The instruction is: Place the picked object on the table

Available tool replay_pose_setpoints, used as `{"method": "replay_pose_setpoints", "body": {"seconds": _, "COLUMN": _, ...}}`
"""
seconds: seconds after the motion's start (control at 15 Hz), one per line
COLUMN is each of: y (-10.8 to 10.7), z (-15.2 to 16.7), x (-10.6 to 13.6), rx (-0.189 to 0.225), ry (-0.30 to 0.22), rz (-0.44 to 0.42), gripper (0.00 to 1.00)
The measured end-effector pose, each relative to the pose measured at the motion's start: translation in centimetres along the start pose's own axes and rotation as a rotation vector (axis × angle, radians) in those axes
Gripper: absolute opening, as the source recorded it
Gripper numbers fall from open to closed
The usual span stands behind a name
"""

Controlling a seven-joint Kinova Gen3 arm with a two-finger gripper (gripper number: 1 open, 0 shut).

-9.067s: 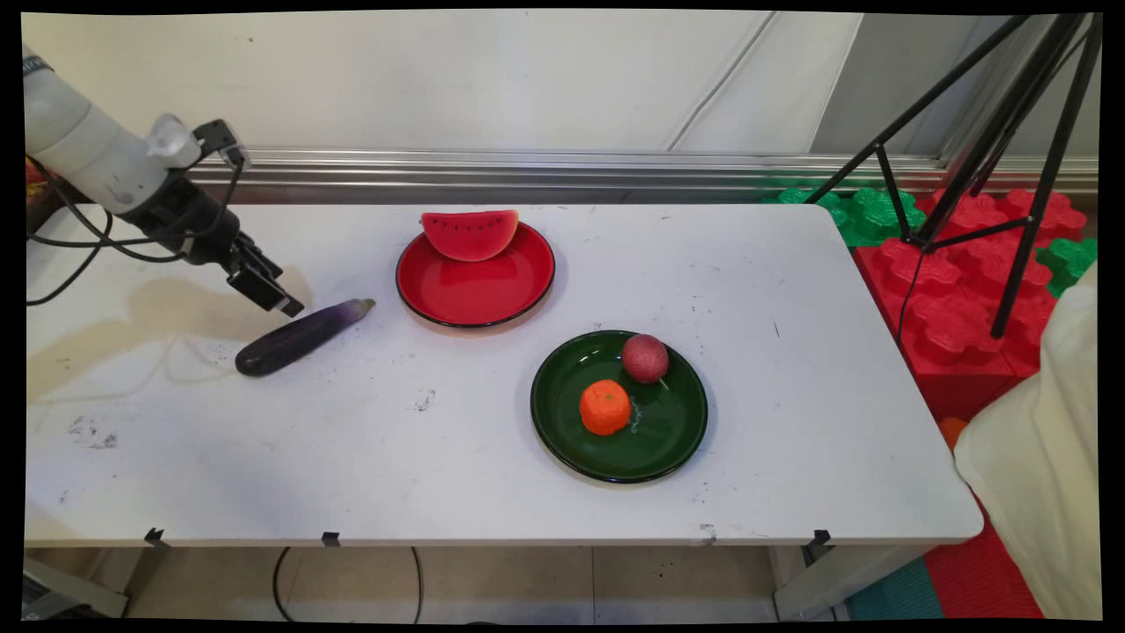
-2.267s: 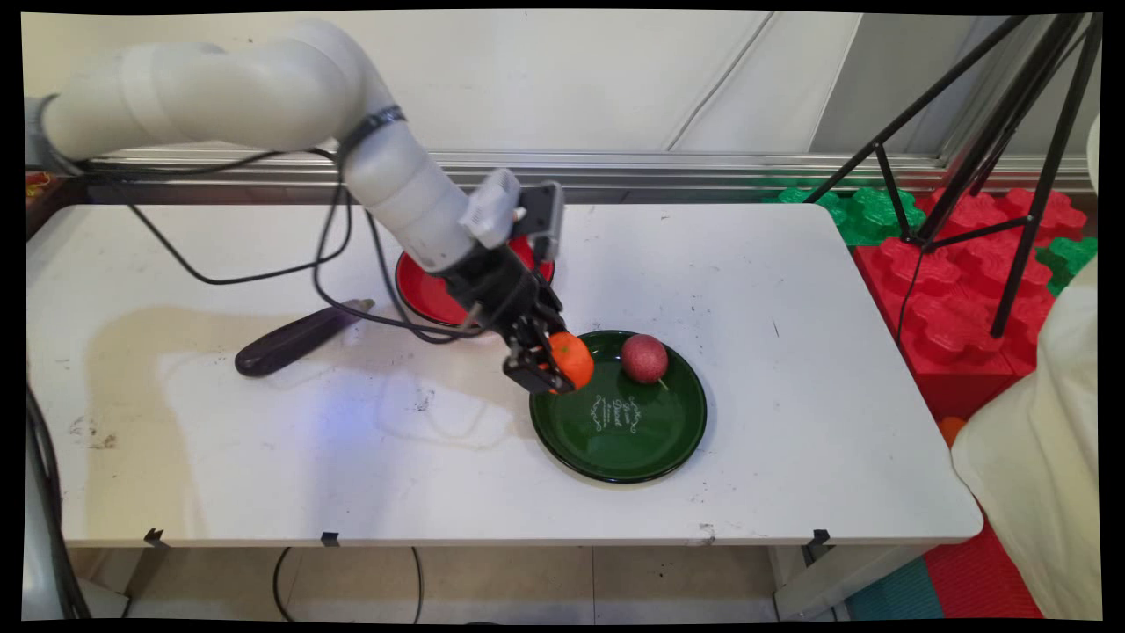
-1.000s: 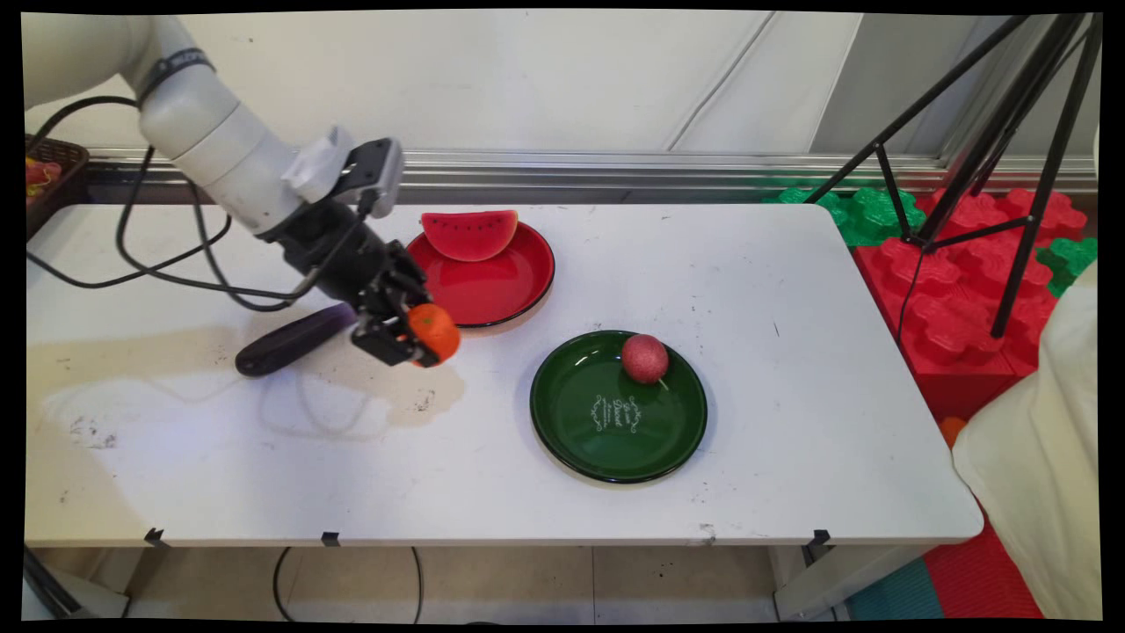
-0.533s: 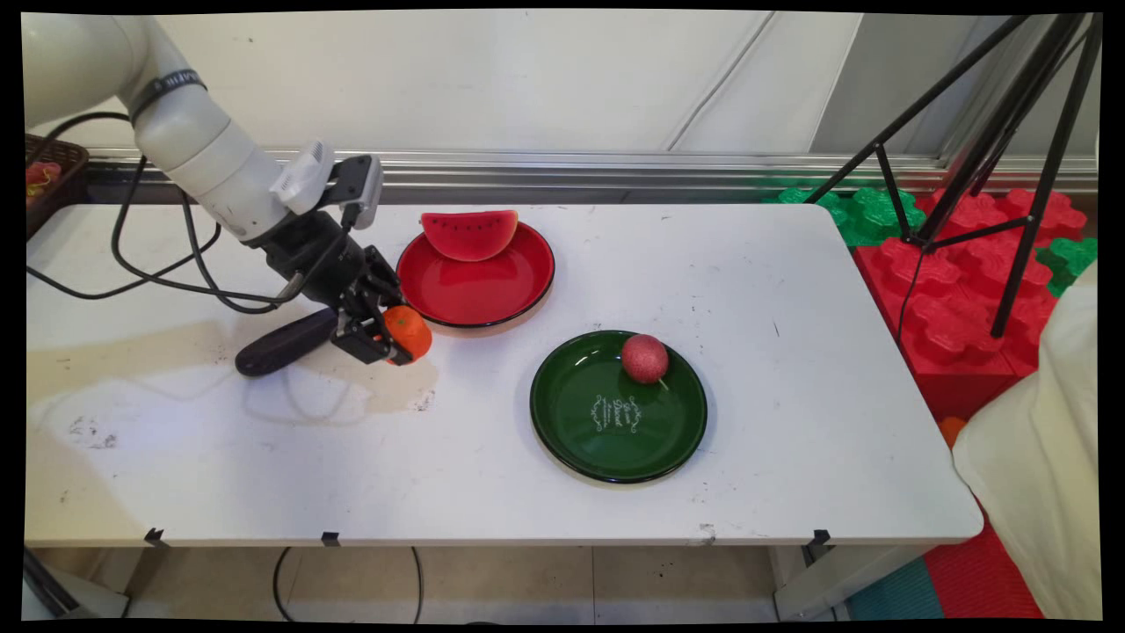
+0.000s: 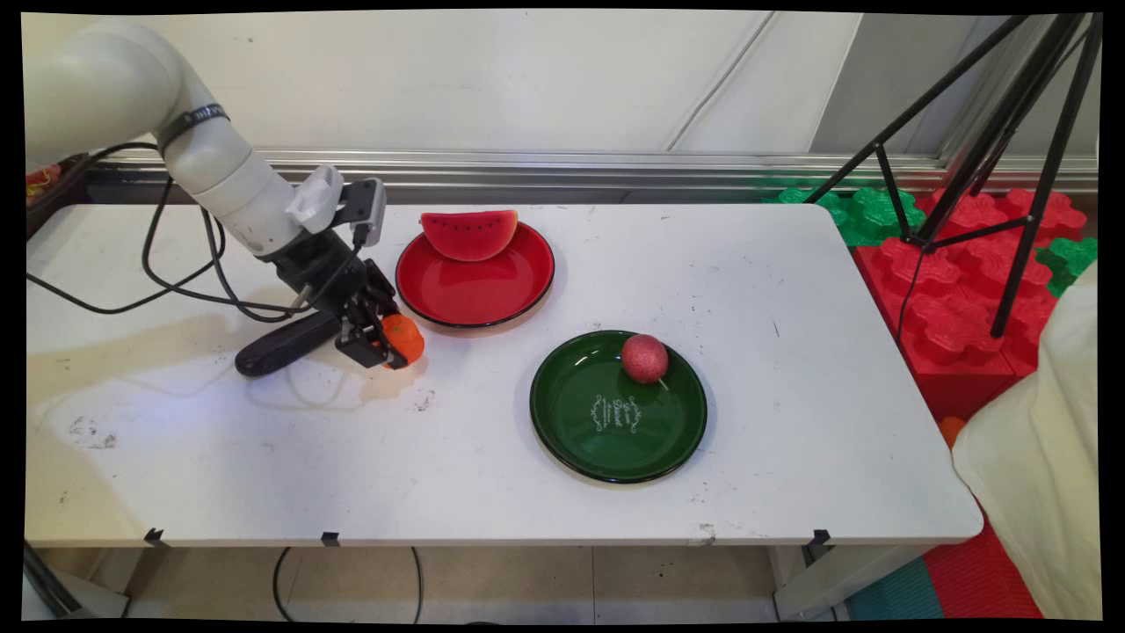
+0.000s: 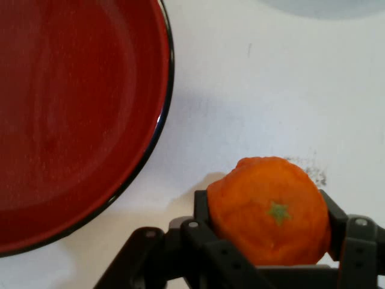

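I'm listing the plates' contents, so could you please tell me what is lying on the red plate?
A watermelon slice rests on the far rim of the red plate; the rest of the dish is bare. Whatever lies beneath the slice is covered.

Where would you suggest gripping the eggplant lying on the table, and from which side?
Grip the eggplant across its thick middle, coming from above with the fingers on its two long sides. It lies flat on the table, pointing toward the red plate, and its narrow stem end sits behind the gripper, which is shut on the orange, so the middle is the roomier hold.
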State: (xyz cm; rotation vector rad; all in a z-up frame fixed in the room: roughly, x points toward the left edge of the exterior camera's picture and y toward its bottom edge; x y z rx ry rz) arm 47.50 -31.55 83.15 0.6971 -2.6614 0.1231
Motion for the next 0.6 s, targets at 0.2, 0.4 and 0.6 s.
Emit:
{"method": "replay_pose_setpoints", "body": {"seconds": 0.2, "y": -0.5, "z": 0.7, "x": -0.6, "rx": -0.003, "ry": -0.001, "rz": -0.002, "gripper": 0.0}}
{"method": "replay_pose_setpoints", "body": {"seconds": 0.4, "y": -0.9, "z": 1.2, "x": -1.3, "rx": -0.006, "ry": 0.001, "rz": -0.007, "gripper": 1.0}}
{"method": "replay_pose_setpoints", "body": {"seconds": 0.6, "y": -1.2, "z": 1.4, "x": -1.8, "rx": -0.009, "ry": 0.005, "rz": -0.011, "gripper": 1.0}}
